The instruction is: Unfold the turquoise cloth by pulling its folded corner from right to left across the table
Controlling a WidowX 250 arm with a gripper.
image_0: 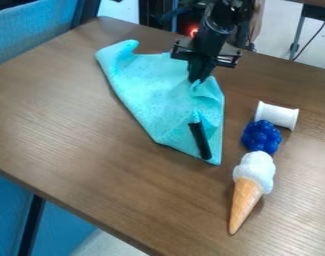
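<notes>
On the brown table (58, 115), the gripper (197, 79) touches rumpled turquoise cloth (148, 82).

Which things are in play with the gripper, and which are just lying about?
In play:
turquoise cloth, bunched at the gripper

Lying about:
dark rod on the cloth
white spool
blue bumpy toy
toy ice cream cone
</notes>
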